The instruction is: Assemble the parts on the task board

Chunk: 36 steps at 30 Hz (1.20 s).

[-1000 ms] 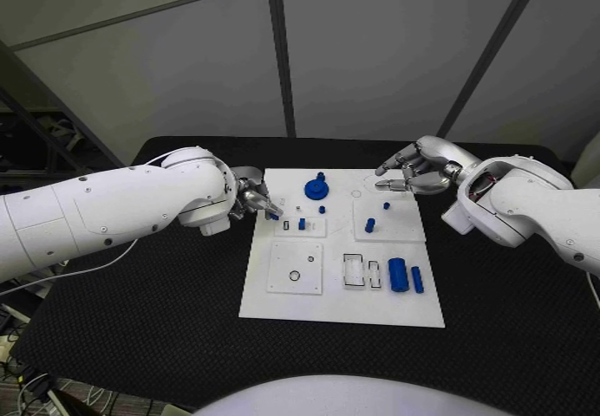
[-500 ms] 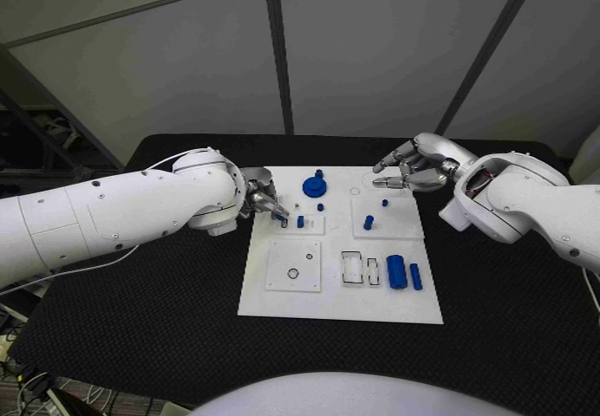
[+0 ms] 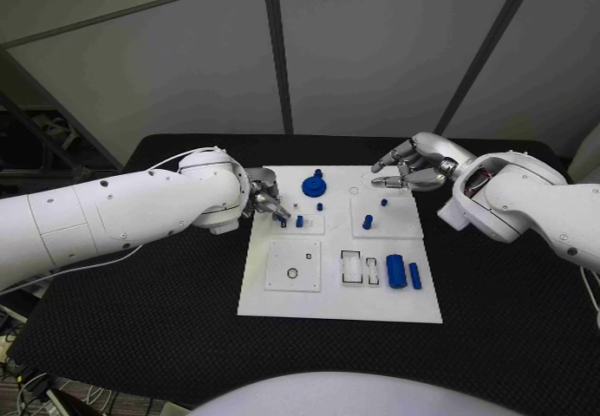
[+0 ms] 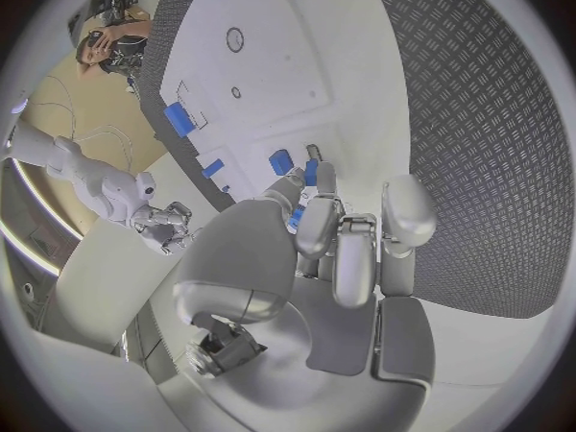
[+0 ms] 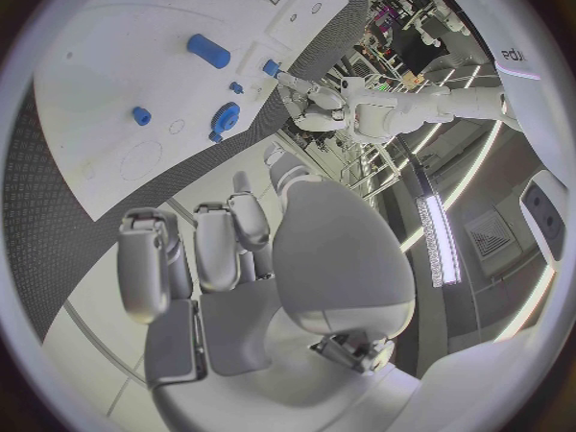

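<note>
Task board (image 3: 319,290): white plate, stiff, flat on the black table (image 3: 150,303), looks heavy enough to stay put.

Gear-like knob (image 3: 314,185) stands at the board's far edge, between the 2 hands. Probably light hard plastic, smooth; take it by the rim.

Cylinder (image 3: 396,271) and thin bar (image 3: 414,276) lie side by side near the board's right edge. Judged rigid, light, prone to roll; pinch mid-length across the sides.

Small peg (image 3: 299,221) stands upright on the raised plate at the board's right; grip low, it could tip.

Left hand (image 3: 265,201): fingertips (image 4: 311,175) bunched together right at a small blue piece; cannot tell if it is pinched.

Right hand (image 3: 413,171) hovers over the board's far right corner, fingers curled, holding nothing.
</note>
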{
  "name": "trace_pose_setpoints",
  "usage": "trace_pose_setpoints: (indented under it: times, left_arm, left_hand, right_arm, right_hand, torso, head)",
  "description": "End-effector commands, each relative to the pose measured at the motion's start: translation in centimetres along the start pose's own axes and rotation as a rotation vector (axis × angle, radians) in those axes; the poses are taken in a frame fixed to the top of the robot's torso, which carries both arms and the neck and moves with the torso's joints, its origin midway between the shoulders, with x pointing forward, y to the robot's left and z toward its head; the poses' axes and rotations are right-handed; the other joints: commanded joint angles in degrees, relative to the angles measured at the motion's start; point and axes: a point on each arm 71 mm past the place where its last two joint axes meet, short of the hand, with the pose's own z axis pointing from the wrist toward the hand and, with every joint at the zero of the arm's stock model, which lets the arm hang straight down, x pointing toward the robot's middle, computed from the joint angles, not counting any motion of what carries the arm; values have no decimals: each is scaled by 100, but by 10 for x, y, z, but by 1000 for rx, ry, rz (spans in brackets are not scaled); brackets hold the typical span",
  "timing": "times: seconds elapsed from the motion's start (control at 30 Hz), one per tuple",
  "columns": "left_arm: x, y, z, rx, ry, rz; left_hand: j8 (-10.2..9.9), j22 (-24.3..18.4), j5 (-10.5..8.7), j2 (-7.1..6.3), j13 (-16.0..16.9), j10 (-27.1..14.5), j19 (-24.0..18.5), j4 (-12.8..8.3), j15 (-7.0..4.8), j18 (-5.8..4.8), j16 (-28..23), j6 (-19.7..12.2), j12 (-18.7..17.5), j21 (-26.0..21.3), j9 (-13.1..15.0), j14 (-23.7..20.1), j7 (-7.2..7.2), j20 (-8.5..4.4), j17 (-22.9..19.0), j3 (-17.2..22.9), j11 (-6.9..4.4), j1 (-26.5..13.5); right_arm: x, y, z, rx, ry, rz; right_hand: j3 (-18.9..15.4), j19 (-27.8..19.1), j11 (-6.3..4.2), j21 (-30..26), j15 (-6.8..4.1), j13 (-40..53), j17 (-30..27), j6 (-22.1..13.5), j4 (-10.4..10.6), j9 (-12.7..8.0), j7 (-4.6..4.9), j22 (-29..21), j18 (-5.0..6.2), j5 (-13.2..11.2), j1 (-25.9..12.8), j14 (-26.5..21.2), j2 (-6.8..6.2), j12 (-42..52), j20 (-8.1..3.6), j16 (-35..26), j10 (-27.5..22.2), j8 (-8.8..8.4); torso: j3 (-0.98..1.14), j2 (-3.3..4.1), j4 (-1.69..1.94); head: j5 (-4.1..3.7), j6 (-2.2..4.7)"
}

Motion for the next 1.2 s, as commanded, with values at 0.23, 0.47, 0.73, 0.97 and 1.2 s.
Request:
trace_pose_setpoints:
  times: [0.23, 0.47, 0.73, 0.97, 1.2]
  left_arm:
    - [2, -2, 1, -2, 39, 49]
    - [3, -3, 1, -2, 51, 57]
    - [4, -4, 1, 0, 56, 60]
    - [4, -5, 2, -3, 57, 62]
    - [4, -5, 4, -7, 60, 64]
  left_hand:
    - [-6, 162, 2, 36, 899, 265, 36, -838, -29, -71, 30, 56, 23, -6, 11, 488, -36, 2, 1038, 873, -36, -16]
    - [-7, 160, -1, 35, 901, 265, 33, -841, -28, -70, 28, 55, 28, -11, 12, 486, -36, 2, 1035, 880, -36, -18]
    - [-8, 155, -4, 36, 902, 265, 28, -841, -28, -68, 27, 56, 29, -21, 14, 486, -35, 2, 1033, 887, -35, -24]
    - [-8, 155, -4, 36, 902, 265, 28, -841, -28, -68, 27, 56, 29, -21, 14, 486, -35, 2, 1033, 887, -35, -24]
    - [-10, 156, -9, 38, 900, 265, 28, -839, -26, -69, 26, 57, 19, -21, 18, 485, -33, 3, 1030, 899, -33, -36]
  right_arm:
    - [0, 2, 0, -14, 5, -3]
    - [0, 2, 0, -14, 5, -3]
    - [0, 2, 1, -14, 6, -3]
    - [0, 2, 1, -15, 6, -3]
    - [0, 2, 1, -16, 6, -3]
  right_hand:
    - [-1, 290, -13, -18, -18, 9, 5, 32, 33, 9, 2, 1020, 46, 12, -14, 179, 52, 37, -32, -19, 18, 11]
    - [-1, 290, -13, -18, -18, 9, 5, 32, 33, 9, 2, 1020, 46, 12, -14, 179, 52, 37, -32, -19, 18, 11]
    - [-1, 290, -13, -18, -18, 9, 5, 32, 33, 9, 2, 1020, 46, 12, -14, 179, 52, 37, -32, -19, 18, 11]
    - [-1, 290, -13, -18, -18, 9, 5, 32, 33, 9, 2, 1020, 46, 12, -14, 179, 52, 37, -32, -19, 18, 11]
    - [-1, 290, -13, -18, -18, 9, 5, 32, 33, 9, 2, 1020, 46, 12, -14, 179, 52, 37, -32, -19, 18, 11]
  torso:
    - [-5, -2, 4]
    - [-3, -1, 4]
    - [-3, -3, 5]
    - [-3, -1, 4]
    - [-1, 1, 4]
  head:
    - [-5, -17]
    - [-8, -28]
    - [-8, -28]
    - [-12, -31]
    - [-14, -48]
